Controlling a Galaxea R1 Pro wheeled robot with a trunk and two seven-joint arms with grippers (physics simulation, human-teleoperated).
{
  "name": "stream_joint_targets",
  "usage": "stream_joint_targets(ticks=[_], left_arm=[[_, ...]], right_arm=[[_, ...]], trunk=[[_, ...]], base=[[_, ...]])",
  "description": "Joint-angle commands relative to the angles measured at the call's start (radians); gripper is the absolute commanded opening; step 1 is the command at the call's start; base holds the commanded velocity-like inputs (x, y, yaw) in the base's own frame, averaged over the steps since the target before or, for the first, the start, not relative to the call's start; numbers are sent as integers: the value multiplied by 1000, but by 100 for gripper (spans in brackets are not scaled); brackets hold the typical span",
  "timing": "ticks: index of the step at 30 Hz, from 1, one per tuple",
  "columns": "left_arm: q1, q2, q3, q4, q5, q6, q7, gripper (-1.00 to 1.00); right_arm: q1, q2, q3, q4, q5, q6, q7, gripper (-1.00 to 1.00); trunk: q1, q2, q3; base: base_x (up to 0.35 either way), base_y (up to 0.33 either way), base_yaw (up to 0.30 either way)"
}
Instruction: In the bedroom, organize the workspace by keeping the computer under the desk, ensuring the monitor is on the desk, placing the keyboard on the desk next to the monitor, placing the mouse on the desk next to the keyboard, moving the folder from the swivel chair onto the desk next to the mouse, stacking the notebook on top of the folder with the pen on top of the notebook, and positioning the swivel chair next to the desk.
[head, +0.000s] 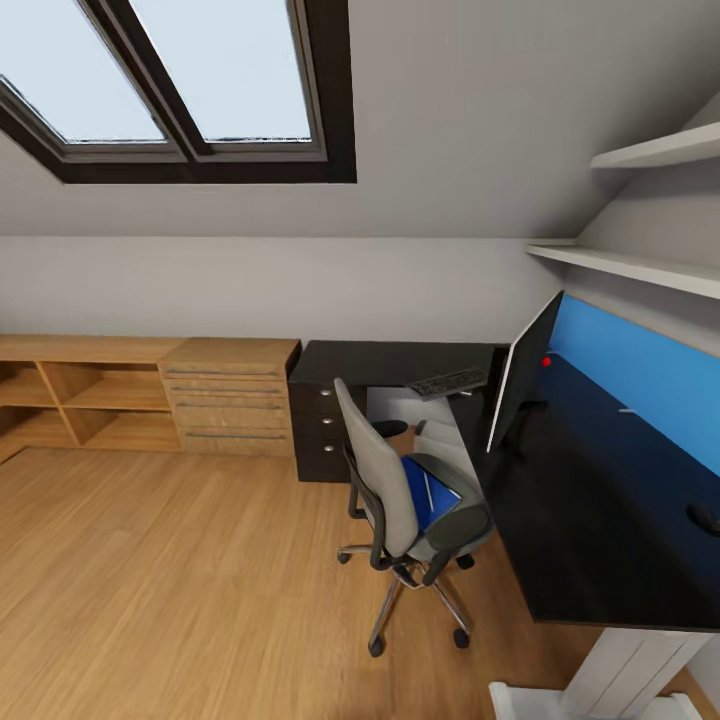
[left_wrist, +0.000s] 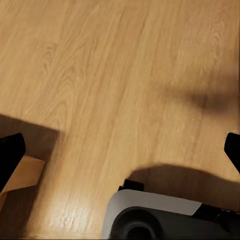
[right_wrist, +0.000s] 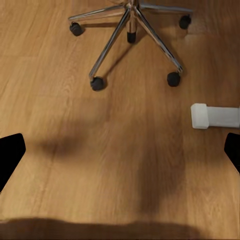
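Observation:
The grey swivel chair (head: 385, 480) stands on the wood floor beside the black desk (head: 590, 520). A blue folder (head: 428, 492) lies on its seat with a thin pale line across it. The monitor (head: 524, 385) stands on the desk, seen edge-on. The dark keyboard (head: 448, 382) lies on the desk's far wing. A small dark object (head: 705, 517), perhaps the mouse, sits at the desk's right edge. My left gripper (left_wrist: 120, 155) hangs open over bare floor. My right gripper (right_wrist: 120, 155) is open above the floor near the chair's star base (right_wrist: 131, 27).
Black drawers (head: 318, 425) and a wooden low cabinet (head: 230, 398) line the far wall under a skylight. A blue panel (head: 640, 365) backs the desk, with shelves (head: 640, 265) above. A white desk foot (right_wrist: 214, 116) lies on the floor. My own base (left_wrist: 150, 217) shows below the left gripper.

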Motion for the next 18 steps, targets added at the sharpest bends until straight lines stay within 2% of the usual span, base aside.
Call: stream_joint_targets(ticks=[1,5,18], left_arm=[[0,-6,3,5,-2,-2,1,100],[0,-27,6,28,-2,-2,4,100],[0,-22,11,74,-2,-3,5,100]], right_arm=[[-1,0,-7,-5,10,-3,-2,100],[-1,3,-5,-5,11,-3,2,100],[-2,6,-1,5,13,-3,8,100]], trunk=[[0,-1,-1],[12,-22,-11],[61,-113,-51]], base=[[0,0,0],[0,0,0],[0,0,0]])
